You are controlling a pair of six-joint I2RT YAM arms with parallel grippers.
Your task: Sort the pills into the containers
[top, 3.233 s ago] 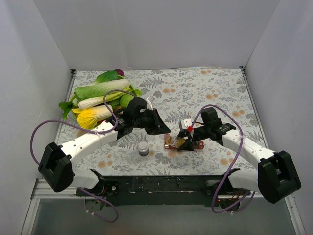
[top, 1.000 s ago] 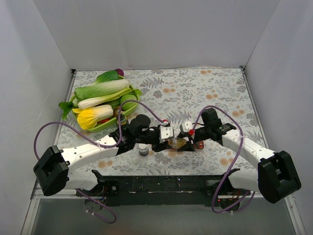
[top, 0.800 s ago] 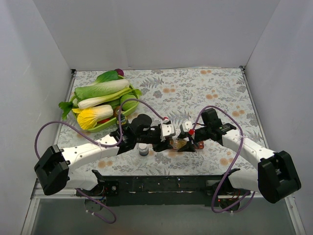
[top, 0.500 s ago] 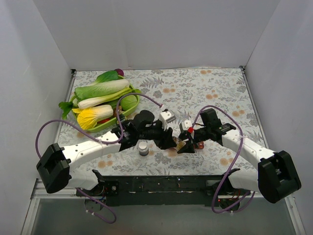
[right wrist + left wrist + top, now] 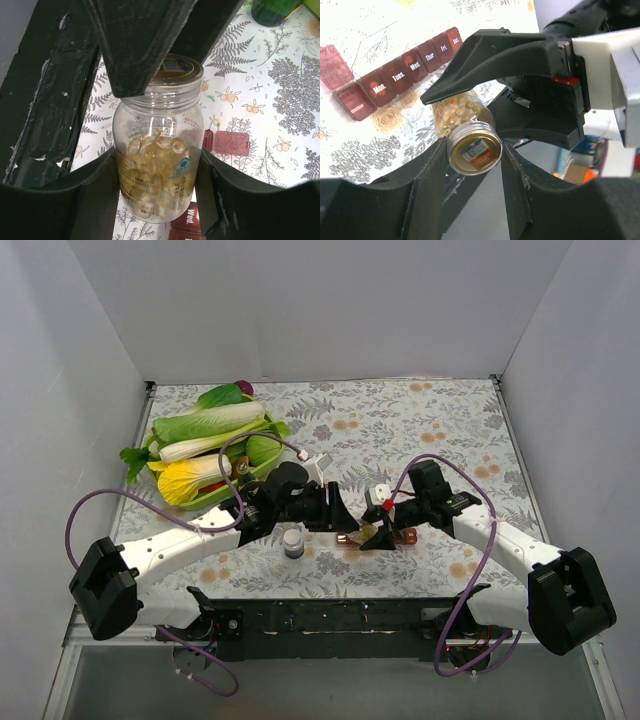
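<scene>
A clear pill bottle [image 5: 157, 125] of yellow softgels is gripped round its body by my right gripper [image 5: 157, 159], well above the table. My left gripper [image 5: 474, 148] is shut on the bottle's gold top [image 5: 473, 151]; its fingers [image 5: 150, 40] cover that top in the right wrist view. The containers [image 5: 405, 70] are a dark red strip marked with weekdays, lying under the bottle; the end compartment [image 5: 352, 100] stands open. From above, both grippers [image 5: 338, 512] [image 5: 372, 533] meet over the strip [image 5: 408, 535].
A small grey bottle with a white cap [image 5: 292, 542] stands just left of the grippers. A green tray of leafy vegetables [image 5: 205, 445] sits at the back left. A green bottle [image 5: 272, 10] stands beyond the strip.
My left wrist has turned while staying at the bottle's top; its white camera housing swung from beside the bottle up and back. The right gripper kept holding the bottle in place.
</scene>
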